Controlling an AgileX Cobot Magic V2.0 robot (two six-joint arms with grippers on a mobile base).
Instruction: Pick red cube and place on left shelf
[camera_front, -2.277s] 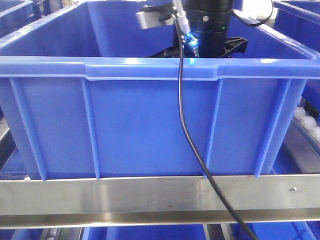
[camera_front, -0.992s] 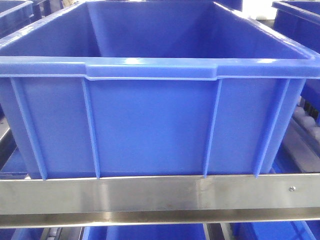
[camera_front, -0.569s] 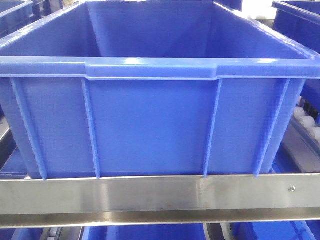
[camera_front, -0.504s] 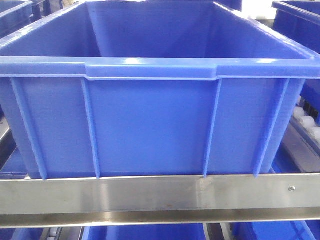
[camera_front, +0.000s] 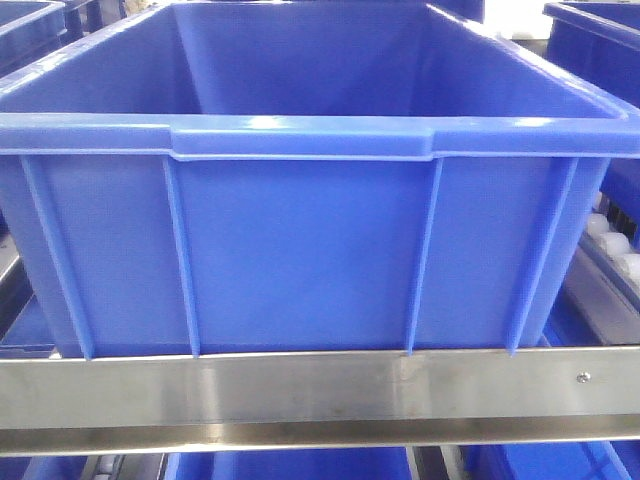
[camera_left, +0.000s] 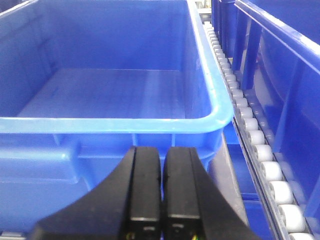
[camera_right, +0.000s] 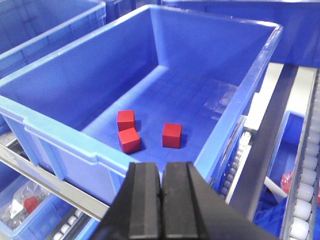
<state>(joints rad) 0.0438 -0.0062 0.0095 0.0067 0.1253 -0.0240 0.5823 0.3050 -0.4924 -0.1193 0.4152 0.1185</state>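
Observation:
Three red cubes lie on the floor of a blue bin (camera_right: 60, 127) in the right wrist view: one cube (camera_right: 126, 120) at the left, another (camera_right: 130, 140) touching it in front, a third (camera_right: 172, 135) apart to the right. My right gripper (camera_right: 161, 172) hovers shut and empty over the bin's near rim. My left gripper (camera_left: 162, 157) is shut and empty in front of another blue bin (camera_left: 120, 124), whose floor shows nothing in it. The left shelf cannot be made out as such.
The front view is filled by a large blue bin (camera_front: 300, 135) on a steel rail (camera_front: 300, 390). Roller tracks (camera_left: 250, 130) run beside the left bin. More blue bins (camera_right: 50, 25) stand around. A lower bin (camera_right: 25, 205) holds small parts.
A black arm with its cable reached into the front bin earlier; it has left the front view. My right gripper has risen, moved across and closed.

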